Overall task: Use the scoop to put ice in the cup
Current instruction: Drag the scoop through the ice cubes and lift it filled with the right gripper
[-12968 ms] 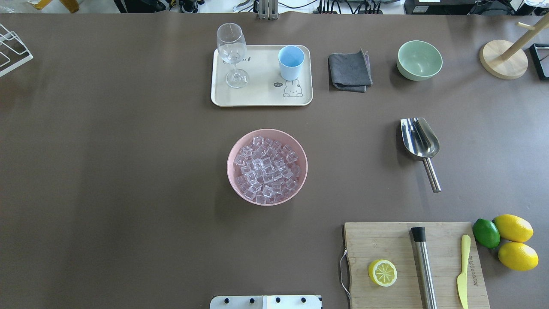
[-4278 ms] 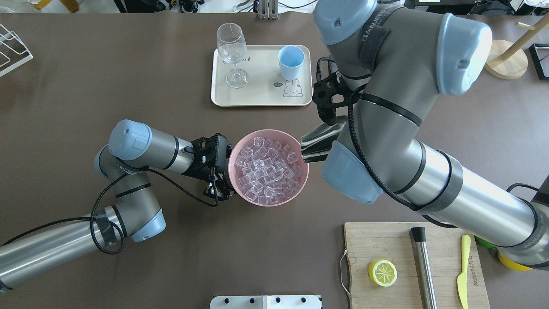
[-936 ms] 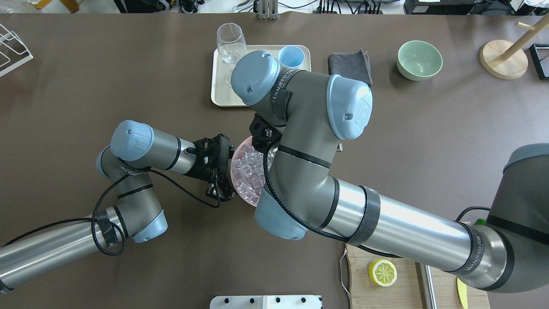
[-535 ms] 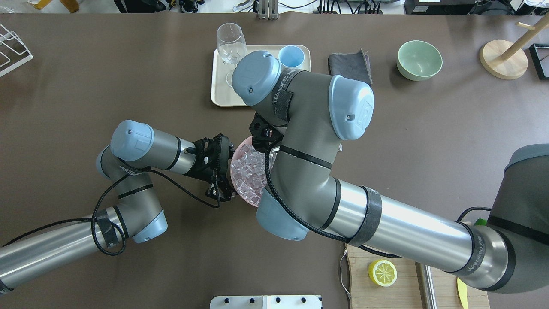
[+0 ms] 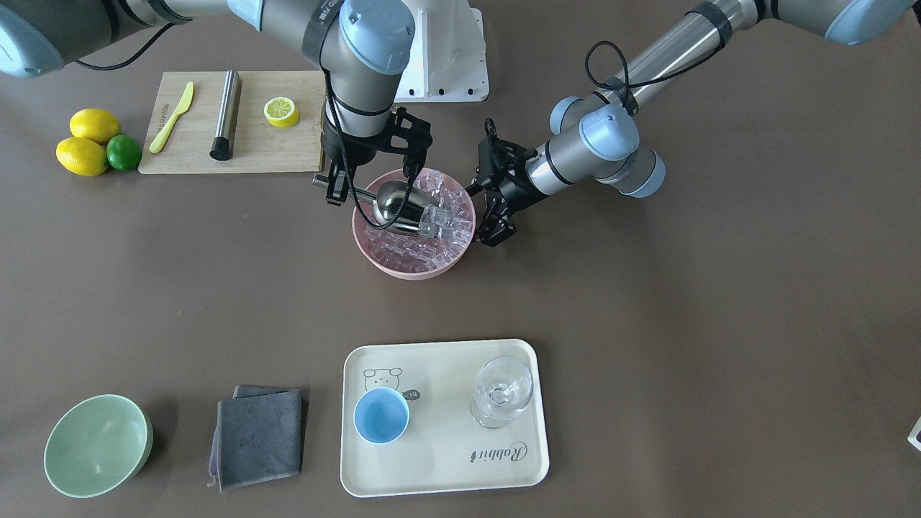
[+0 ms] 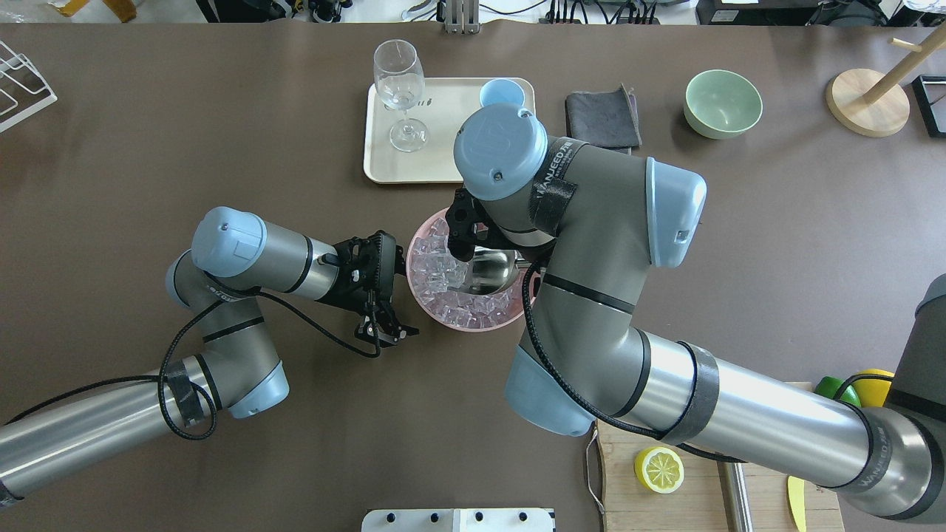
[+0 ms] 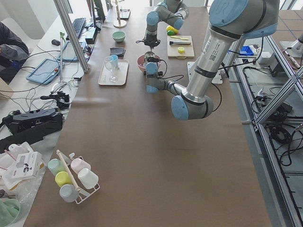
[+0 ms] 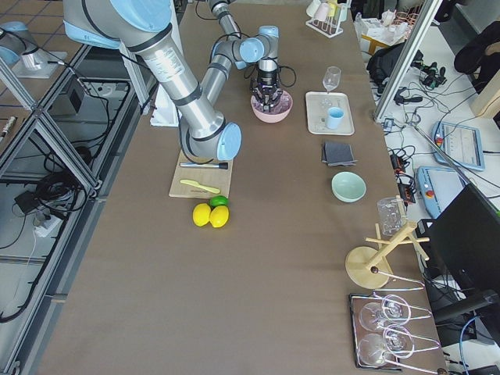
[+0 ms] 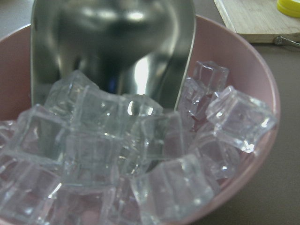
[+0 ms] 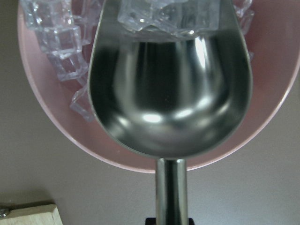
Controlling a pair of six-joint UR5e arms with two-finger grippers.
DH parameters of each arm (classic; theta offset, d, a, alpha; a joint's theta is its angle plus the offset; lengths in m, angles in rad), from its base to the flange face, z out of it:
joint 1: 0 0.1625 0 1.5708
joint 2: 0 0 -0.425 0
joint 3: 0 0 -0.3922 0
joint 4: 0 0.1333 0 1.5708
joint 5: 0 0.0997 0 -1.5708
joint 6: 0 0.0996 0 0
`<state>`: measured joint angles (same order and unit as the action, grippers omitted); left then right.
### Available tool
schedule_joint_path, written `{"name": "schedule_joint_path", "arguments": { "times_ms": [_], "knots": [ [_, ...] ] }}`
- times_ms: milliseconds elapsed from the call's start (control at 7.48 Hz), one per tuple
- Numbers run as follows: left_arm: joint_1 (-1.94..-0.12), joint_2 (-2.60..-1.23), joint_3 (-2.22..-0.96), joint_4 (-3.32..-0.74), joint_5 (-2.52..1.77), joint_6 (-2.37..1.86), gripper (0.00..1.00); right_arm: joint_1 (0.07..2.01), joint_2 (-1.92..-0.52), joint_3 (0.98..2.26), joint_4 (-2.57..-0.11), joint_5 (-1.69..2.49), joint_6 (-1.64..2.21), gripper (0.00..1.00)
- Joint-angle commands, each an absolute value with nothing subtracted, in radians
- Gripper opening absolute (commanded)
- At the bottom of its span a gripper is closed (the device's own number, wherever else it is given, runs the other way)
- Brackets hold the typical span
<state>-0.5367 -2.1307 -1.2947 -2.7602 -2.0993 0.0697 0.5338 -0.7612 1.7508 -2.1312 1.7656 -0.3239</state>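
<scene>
The pink bowl [image 5: 374, 260] holds the ice [image 5: 432, 241], many clear cubes. My right gripper [image 5: 332, 188] is shut on the thin handle of the steel scoop [image 5: 397, 205]. The scoop's trough lies in the bowl, with a few cubes at its mouth [image 10: 164, 14] and its back part [image 10: 168, 84] bare. My left gripper [image 6: 392, 288] is open just beside the bowl's left rim [image 6: 411, 281]. Its wrist view looks into the scoop [image 9: 112, 47] over the ice [image 9: 117, 140]. The light-blue cup [image 5: 381, 415] stands empty on the cream tray [image 5: 446, 460].
A stemmed glass [image 5: 504, 392] stands on the tray beside the cup. A grey cloth [image 5: 259, 435] and a pale green bowl [image 5: 97, 446] lie at the far side. A cutting board [image 5: 288, 147] carries a lemon half, steel cylinder and knife, with lemons and a lime [image 5: 93, 144] beside it.
My right arm has swung to the right, and the scoop now shows in the bowl with cubes at its mouth. The bowl has slid slightly right, away from my still left gripper.
</scene>
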Motion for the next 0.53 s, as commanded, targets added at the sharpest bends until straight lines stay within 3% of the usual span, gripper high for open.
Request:
{"name": "schedule_joint_path", "arguments": {
  "times_ms": [0,401],
  "knots": [
    [-0.540,-2.129,-1.292,-2.743,-2.103,0.069,0.98,0.534,-0.811,1.763,-2.008,1.784,-0.272,0.00],
    [-0.557,-2.132,-1.289,-2.708,-2.117,0.072,0.98,0.535,-0.926,1.873,-1.915,1.821,-0.215,0.00]
  ]
}}
